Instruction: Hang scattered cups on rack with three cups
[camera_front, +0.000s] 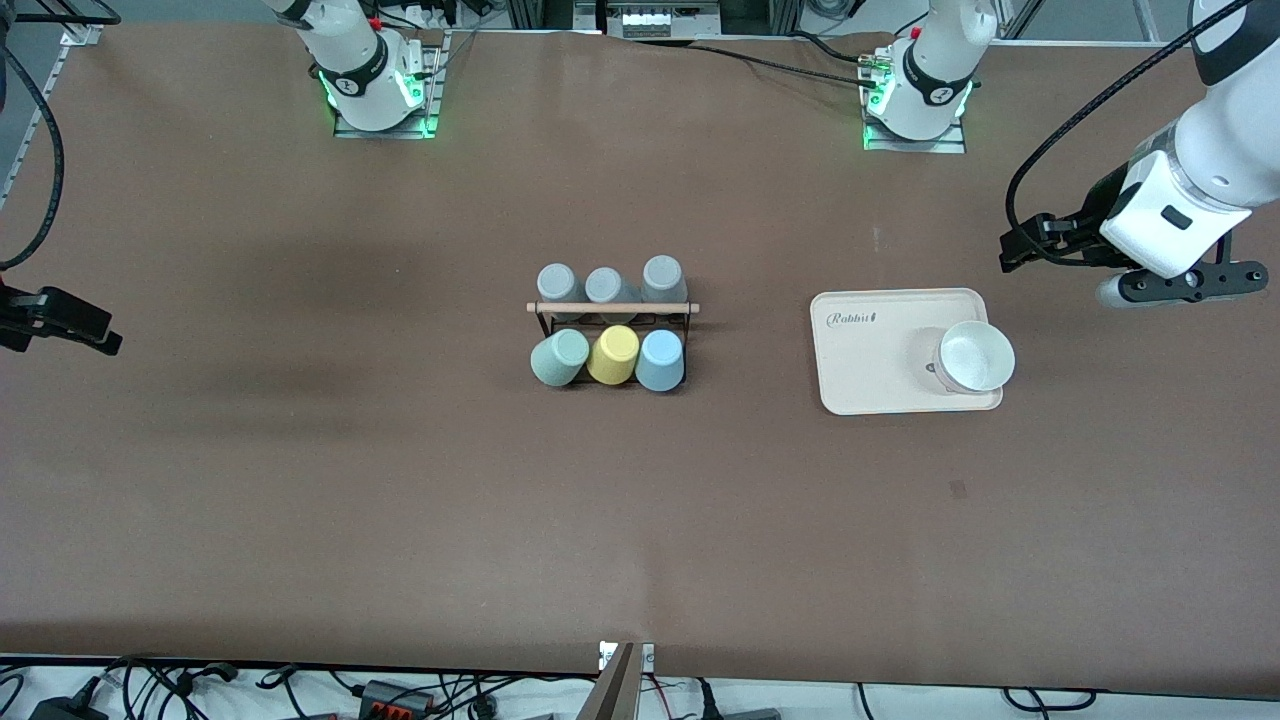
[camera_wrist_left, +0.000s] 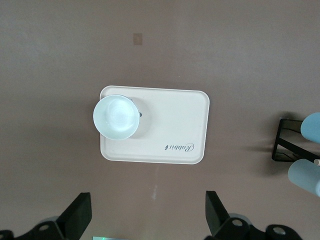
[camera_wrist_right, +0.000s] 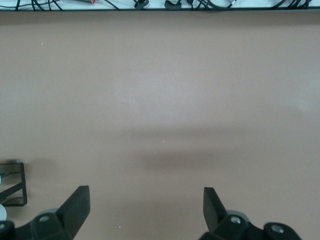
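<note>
1. We are looking at a broad brown tabletop (camera_front: 300, 450) that is carrying everything here.
2. We are seeing a cream rectangular plastic tray (camera_front: 870, 370) lying toward the left arm's end, with a white round bowl (camera_front: 975, 357) sitting in it.
3. The small black wire rack with a light wooden rod (camera_front: 612, 308) is standing at the middle of the tabletop, holding six cups.
4. The pale sage green tumbler (camera_front: 559, 357), a yellow cup (camera_front: 614, 354) and the light blue tumbler (camera_front: 660, 359) are sitting on its nearer pegs; three grey cups (camera_front: 606, 284) are filling the farther row.
5. The left end effector (camera_wrist_left: 147, 220) is hovering just beside the tray, fingers spread wide, holding nothing.
6. The right end effector (camera_wrist_right: 145, 215) is waiting over bare tabletop, equally wide, holding nothing.
</note>
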